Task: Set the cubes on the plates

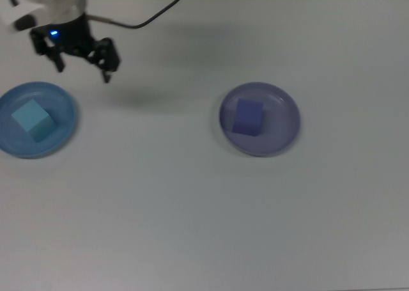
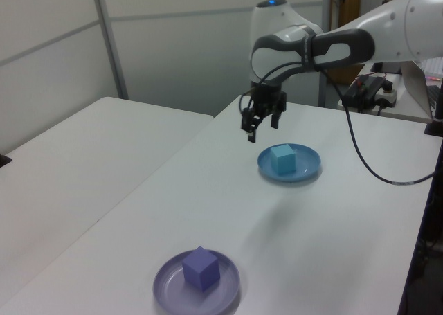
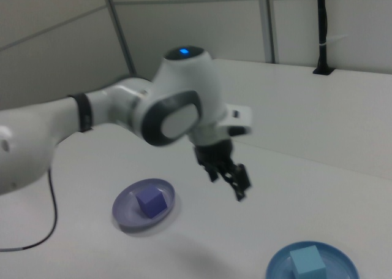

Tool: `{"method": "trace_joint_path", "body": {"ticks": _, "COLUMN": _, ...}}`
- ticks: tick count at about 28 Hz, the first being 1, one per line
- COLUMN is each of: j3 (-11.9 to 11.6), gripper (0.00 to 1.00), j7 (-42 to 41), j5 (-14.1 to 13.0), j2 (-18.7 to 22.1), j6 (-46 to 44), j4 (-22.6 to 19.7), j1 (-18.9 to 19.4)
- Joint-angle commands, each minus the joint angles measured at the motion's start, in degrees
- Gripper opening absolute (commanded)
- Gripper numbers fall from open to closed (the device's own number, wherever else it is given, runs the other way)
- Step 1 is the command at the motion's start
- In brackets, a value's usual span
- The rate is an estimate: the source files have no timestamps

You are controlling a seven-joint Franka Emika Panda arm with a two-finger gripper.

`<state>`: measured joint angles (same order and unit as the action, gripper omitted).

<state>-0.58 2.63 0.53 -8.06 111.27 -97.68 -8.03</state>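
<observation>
The turquoise cube (image 1: 32,119) sits on the blue plate (image 1: 61,137) at the top view's left table (image 1: 192,208) edge. The purple cube (image 1: 248,117) sits on the lavender plate (image 1: 284,132) mid-table. Both look done, so the gripper (image 1: 82,59) hangs above, fingers apart, holding nothing.

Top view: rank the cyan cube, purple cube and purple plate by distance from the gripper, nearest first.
1. Cyan cube, on the blue plate at the top view's left, just below the gripper.
2. Purple cube and purple plate, near the top view's center: too close to call, since the cube sits on the plate.
</observation>
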Motion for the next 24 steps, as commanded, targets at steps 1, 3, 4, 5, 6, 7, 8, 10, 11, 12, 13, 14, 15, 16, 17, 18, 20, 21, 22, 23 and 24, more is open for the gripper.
{"method": "trace_joint_path", "body": {"ticks": 1, "j3": 3.0, "gripper": 1.0, "j7": 5.4, "j5": 1.6, "j2": 3.3, "j6": -6.0, "j4": -1.1, "j1": 3.1}}
{"method": "trace_joint_path", "body": {"ticks": 3, "j3": 3.3, "gripper": 1.0, "j7": 6.9, "j5": 3.0, "j2": 3.8, "j6": -7.9, "j4": -1.1, "j1": 4.1}}
{"method": "trace_joint_path", "body": {"ticks": 4, "j3": 3.4, "gripper": 1.0, "j7": 7.6, "j5": 3.2, "j2": 3.8, "j6": -8.6, "j4": -1.1, "j1": 4.6}}
{"method": "trace_joint_path", "body": {"ticks": 5, "j3": 3.4, "gripper": 1.0, "j7": 8.4, "j5": 3.5, "j2": 4.1, "j6": -9.3, "j4": -1.2, "j1": 6.0}}
{"method": "trace_joint_path", "body": {"ticks": 6, "j3": 3.4, "gripper": 1.0, "j7": 8.6, "j5": 3.6, "j2": 4.4, "j6": -9.3, "j4": -1.3, "j1": 6.7}}
{"method": "trace_joint_path", "body": {"ticks": 7, "j3": 3.4, "gripper": 1.0, "j7": 8.6, "j5": 3.6, "j2": 4.6, "j6": -9.3, "j4": -1.3, "j1": 7.1}}
{"method": "trace_joint_path", "body": {"ticks": 8, "j3": 3.4, "gripper": 1.0, "j7": 8.6, "j5": 3.6, "j2": 5.0, "j6": -9.4, "j4": -1.4, "j1": 7.2}}
{"method": "trace_joint_path", "body": {"ticks": 10, "j3": 3.4, "gripper": 1.0, "j7": 8.6, "j5": 3.6, "j2": 5.9, "j6": -9.1, "j4": -1.5, "j1": 7.4}}
{"method": "trace_joint_path", "body": {"ticks": 11, "j3": 3.4, "gripper": 1.0, "j7": 8.5, "j5": 3.6, "j2": 6.0, "j6": -9.0, "j4": -1.6, "j1": 7.4}}
{"method": "trace_joint_path", "body": {"ticks": 12, "j3": 3.4, "gripper": 1.0, "j7": 8.5, "j5": 3.6, "j2": 6.1, "j6": -9.0, "j4": -1.6, "j1": 7.5}}
{"method": "trace_joint_path", "body": {"ticks": 13, "j3": 3.4, "gripper": 1.0, "j7": 8.5, "j5": 3.5, "j2": 6.2, "j6": -9.0, "j4": -1.7, "j1": 7.5}}
{"method": "trace_joint_path", "body": {"ticks": 14, "j3": 3.4, "gripper": 1.0, "j7": 8.4, "j5": 3.5, "j2": 6.2, "j6": -9.0, "j4": -1.8, "j1": 7.7}}
{"method": "trace_joint_path", "body": {"ticks": 15, "j3": 3.2, "gripper": 1.0, "j7": 8.2, "j5": 3.5, "j2": 6.3, "j6": -9.0, "j4": -2.2, "j1": 8.3}}
{"method": "trace_joint_path", "body": {"ticks": 16, "j3": 2.6, "gripper": 1.0, "j7": 8.1, "j5": 3.6, "j2": 6.2, "j6": -8.8, "j4": -2.7, "j1": 9.9}}
{"method": "trace_joint_path", "body": {"ticks": 17, "j3": 2.4, "gripper": 1.0, "j7": 8.1, "j5": 3.6, "j2": 6.2, "j6": -8.6, "j4": -2.8, "j1": 10.3}}
{"method": "trace_joint_path", "body": {"ticks": 18, "j3": 2.2, "gripper": 1.0, "j7": 8.1, "j5": 3.6, "j2": 6.2, "j6": -8.3, "j4": -2.9, "j1": 10.5}}
{"method": "trace_joint_path", "body": {"ticks": 20, "j3": 2.0, "gripper": 1.0, "j7": 8.1, "j5": 3.6, "j2": 6.2, "j6": -7.5, "j4": -2.9, "j1": 10.7}}
{"method": "trace_joint_path", "body": {"ticks": 21, "j3": 1.9, "gripper": 1.0, "j7": 8.0, "j5": 3.6, "j2": 6.2, "j6": -6.9, "j4": -2.9, "j1": 10.7}}
{"method": "trace_joint_path", "body": {"ticks": 22, "j3": 1.9, "gripper": 1.0, "j7": 8.0, "j5": 3.6, "j2": 6.2, "j6": -6.9, "j4": -2.9, "j1": 10.7}}
{"method": "trace_joint_path", "body": {"ticks": 23, "j3": 1.9, "gripper": 1.0, "j7": 8.0, "j5": 3.6, "j2": 6.2, "j6": -6.9, "j4": -2.8, "j1": 10.6}}
{"method": "trace_joint_path", "body": {"ticks": 24, "j3": 1.9, "gripper": 1.0, "j7": 8.0, "j5": 3.6, "j2": 6.2, "j6": -6.9, "j4": -2.7, "j1": 10.6}}
